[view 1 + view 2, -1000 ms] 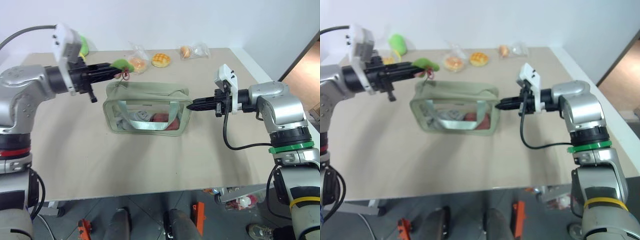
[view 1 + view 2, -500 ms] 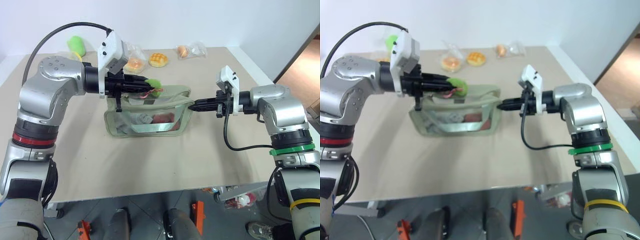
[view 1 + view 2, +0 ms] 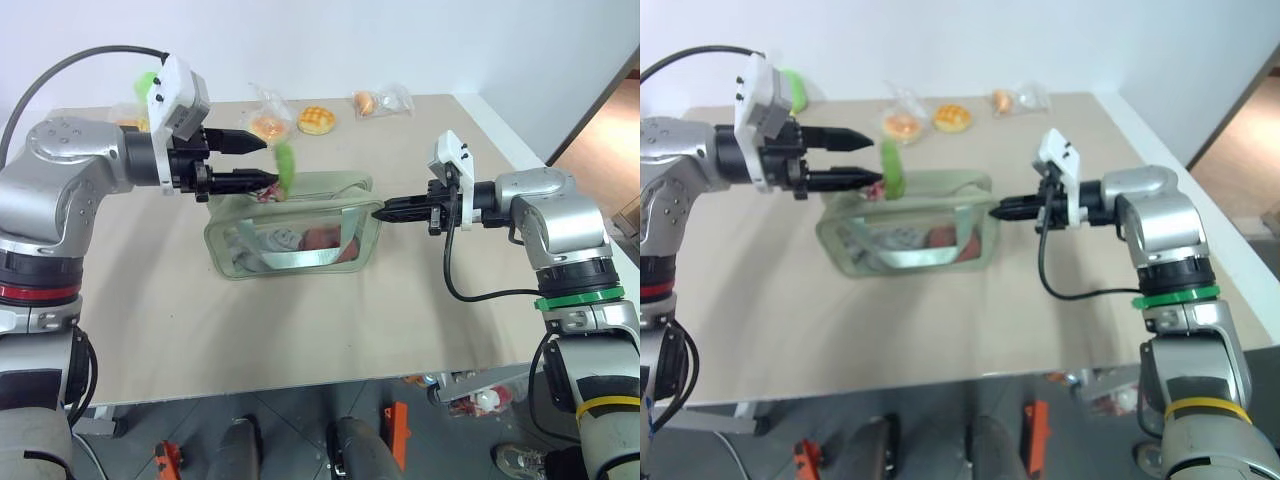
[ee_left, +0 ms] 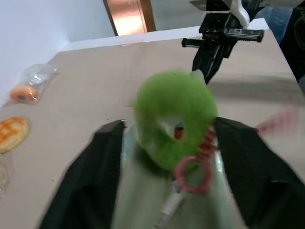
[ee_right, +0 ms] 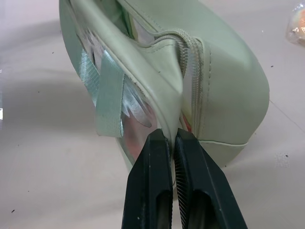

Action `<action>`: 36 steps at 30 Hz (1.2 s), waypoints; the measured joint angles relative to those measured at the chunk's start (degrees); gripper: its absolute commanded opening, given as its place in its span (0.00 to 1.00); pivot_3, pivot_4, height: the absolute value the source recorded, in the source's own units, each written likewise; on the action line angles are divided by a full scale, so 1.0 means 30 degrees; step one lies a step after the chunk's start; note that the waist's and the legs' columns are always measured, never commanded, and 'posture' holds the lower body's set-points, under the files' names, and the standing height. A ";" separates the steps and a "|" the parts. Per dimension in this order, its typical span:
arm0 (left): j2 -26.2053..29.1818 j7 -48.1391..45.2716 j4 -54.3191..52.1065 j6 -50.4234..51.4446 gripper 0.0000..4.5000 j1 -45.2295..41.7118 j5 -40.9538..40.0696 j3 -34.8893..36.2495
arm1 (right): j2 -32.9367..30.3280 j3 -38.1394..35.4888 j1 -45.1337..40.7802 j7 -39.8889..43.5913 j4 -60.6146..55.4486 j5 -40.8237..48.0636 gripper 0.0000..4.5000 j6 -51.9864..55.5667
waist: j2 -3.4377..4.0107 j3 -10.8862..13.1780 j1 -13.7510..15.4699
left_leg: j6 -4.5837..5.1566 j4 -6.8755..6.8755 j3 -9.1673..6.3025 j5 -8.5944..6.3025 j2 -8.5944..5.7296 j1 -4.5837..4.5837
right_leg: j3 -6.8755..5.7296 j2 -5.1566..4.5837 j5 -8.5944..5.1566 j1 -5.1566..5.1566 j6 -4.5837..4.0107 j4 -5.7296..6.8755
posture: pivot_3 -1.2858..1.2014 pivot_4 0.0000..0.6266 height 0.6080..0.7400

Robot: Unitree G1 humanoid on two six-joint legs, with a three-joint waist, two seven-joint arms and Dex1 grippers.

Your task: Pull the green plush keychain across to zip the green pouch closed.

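The green pouch [image 3: 293, 228] lies mid-table, its clear window and webbing handle facing me. My right gripper [image 3: 383, 212] is shut on the fabric at the pouch's right end [image 5: 209, 86], level with the zipper. Over the pouch's left end my left gripper [image 3: 268, 160] points right with its fingers [image 4: 90, 176] spread wide, so it is open. The green plush keychain [image 3: 285, 164] stands blurred just past those fingertips. In the left wrist view the plush [image 4: 174, 117] and its pinkish ring [image 4: 193, 171] sit in the gap, and I cannot tell whether a finger touches them.
Two bagged buns [image 3: 317, 120] and a bare one between them lie along the table's back edge. A rounder green object [image 3: 795, 88] sits at the back left behind my left arm. The table's right edge [image 3: 520, 160] runs behind my right arm.
My left gripper carried the plush rightward over the pouch, then opened and let it go. It has drawn back slightly to the left. The right gripper has held still.
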 measured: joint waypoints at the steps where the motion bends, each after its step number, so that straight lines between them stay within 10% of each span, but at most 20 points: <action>1: 0.0199 -0.0033 -0.0256 0.0094 0.76 0.0233 -0.0192 0.0082 | 0.0024 0.0002 -0.0022 0.0013 0.0082 -0.0008 0.00 -0.0082 | 0.0000 0.0000 -0.0004 | 0.0000 0.0000 0.0000 0.0000 0.0000 0.0000 | 0.0000 -0.0001 0.0000 0.0000 0.0001 0.0000 | 0.52 0.24 1.00; 17: 0.3648 -0.0351 -0.1731 0.0822 0.76 0.5373 -0.1596 0.3522 | 0.0253 0.0033 -0.0417 0.0183 0.0768 -0.0106 0.00 -0.0518 | 0.0000 -0.0001 -0.0007 | 0.0000 -0.0002 0.0008 0.0000 0.0006 0.0010 | -0.0001 -0.0004 0.0002 0.0001 -0.0008 0.0001 | 0.52 0.24 1.00; 30: 0.2407 0.0176 -0.0732 0.0718 0.76 0.7248 -0.1555 0.3305 | 0.0229 0.0027 -0.0416 0.0277 0.0686 -0.0182 0.00 -0.0368 | -0.0001 0.0000 0.0001 | 0.0000 -0.0001 0.0012 0.0000 0.0011 0.0010 | -0.0002 0.0001 0.0009 -0.0003 -0.0016 0.0001 | 0.52 0.24 1.00; 36: 0.2078 0.0076 -0.0655 0.0795 0.36 0.7558 -0.1774 0.3076 | 0.0145 0.0026 -0.0359 0.0252 0.0443 -0.0171 0.00 -0.0073 | -0.0001 0.0000 0.0006 | 0.0000 -0.0001 0.0019 0.0000 0.0011 0.0009 | 0.0002 -0.0003 0.0009 -0.0003 -0.0015 0.0001 | 0.52 0.24 1.00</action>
